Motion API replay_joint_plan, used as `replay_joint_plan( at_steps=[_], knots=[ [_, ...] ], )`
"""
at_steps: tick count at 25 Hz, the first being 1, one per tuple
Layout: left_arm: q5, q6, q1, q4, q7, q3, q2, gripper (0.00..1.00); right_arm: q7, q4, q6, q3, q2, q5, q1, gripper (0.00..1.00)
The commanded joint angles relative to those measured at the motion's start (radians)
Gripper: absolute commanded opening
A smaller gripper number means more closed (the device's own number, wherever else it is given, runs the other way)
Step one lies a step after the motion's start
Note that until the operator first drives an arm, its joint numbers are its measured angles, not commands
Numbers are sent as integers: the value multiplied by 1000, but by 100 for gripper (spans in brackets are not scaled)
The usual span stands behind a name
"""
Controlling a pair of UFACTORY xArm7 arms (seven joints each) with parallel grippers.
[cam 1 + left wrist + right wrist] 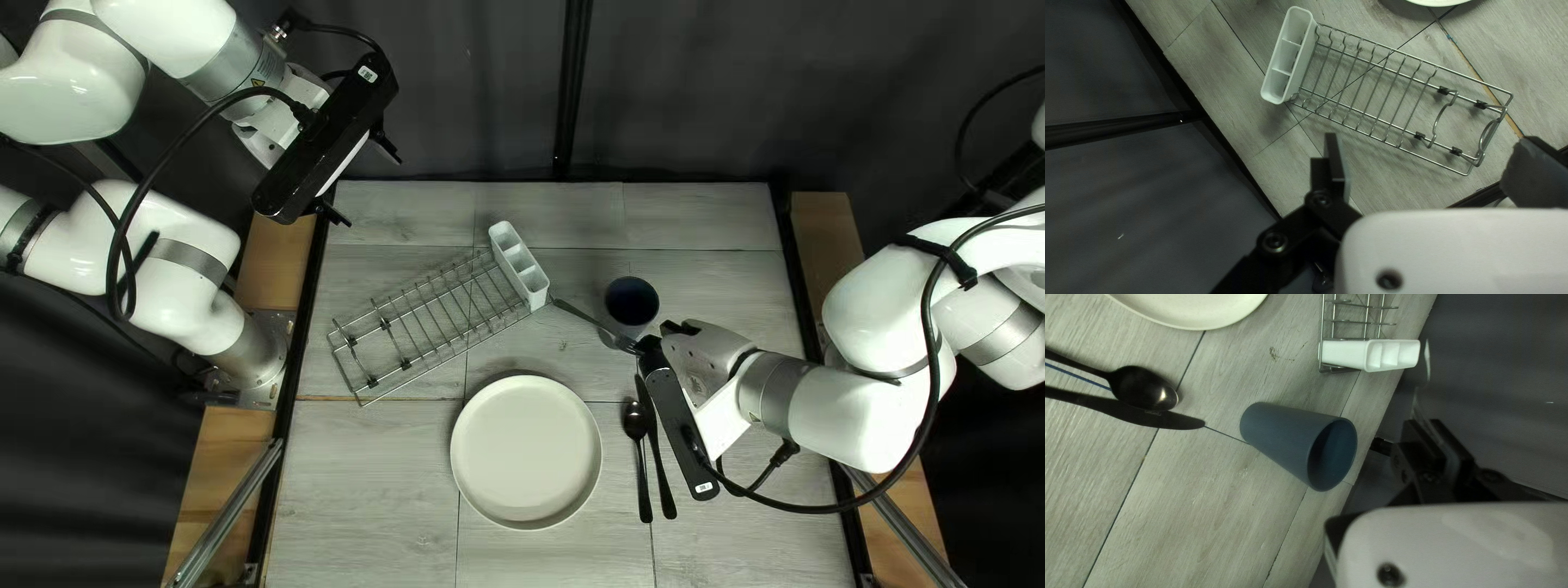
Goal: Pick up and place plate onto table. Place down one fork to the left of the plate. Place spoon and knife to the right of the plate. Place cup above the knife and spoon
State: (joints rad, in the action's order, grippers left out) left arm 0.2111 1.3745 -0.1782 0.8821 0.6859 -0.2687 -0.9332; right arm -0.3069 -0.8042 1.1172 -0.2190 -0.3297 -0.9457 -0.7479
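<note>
In the top left view my right gripper (640,346) is shut on the fork (582,316), whose handle points toward the rack, left of the upright dark blue cup (631,301). The right wrist view shows the fork (1427,362) rising from between the pads of my right gripper (1441,449); its handle sticks out. A pale round plate (526,452) lies on the table. To its right lie the black spoon (636,420) and the knife (662,475), side by side, with the cup beyond them. My left gripper (366,185) hangs over the far left corner; my left gripper (1433,146) stands open, holding nothing.
A wire dish rack (430,327) stands at the table's far left, a white three-part cutlery holder (520,265) at its right end. The cup (1284,438) stands beside my right gripper. The dark curtain (675,87) hangs behind the far edge.
</note>
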Motion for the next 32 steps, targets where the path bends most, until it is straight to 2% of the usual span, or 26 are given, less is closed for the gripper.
replay_joint_plan(
  at_steps=[1, 4, 8, 14, 18, 26, 32],
  knots=[
    [0, 0, 0, 0, 0, 0, 0, 100, 0, 0, 0, 0, 0, 0, 0, 0],
    [-18, -58, -8, -22, -22, -12, 28, 100, 0, 0, 0, 0, 0, 0, 0, 0],
    [-52, -157, -33, -18, -48, -44, 145, 100, 0, 0, 0, 0, 0, 0, 0, 0],
    [-108, -248, -86, 18, -37, -82, 305, 100, 0, 0, 0, 0, 0, 0, 0, 0],
    [-164, -374, -136, 16, 13, -126, 426, 100, 0, 0, 0, 0, 0, 0, 0, 0],
    [-310, -542, -212, 38, 141, -211, 584, 100, 0, 0, 0, 0, 0, 0, 0, 0],
    [-441, -590, -255, 89, 266, -275, 699, 100, 0, 0, 0, 0, 0, 0, 0, 0]
  ],
)
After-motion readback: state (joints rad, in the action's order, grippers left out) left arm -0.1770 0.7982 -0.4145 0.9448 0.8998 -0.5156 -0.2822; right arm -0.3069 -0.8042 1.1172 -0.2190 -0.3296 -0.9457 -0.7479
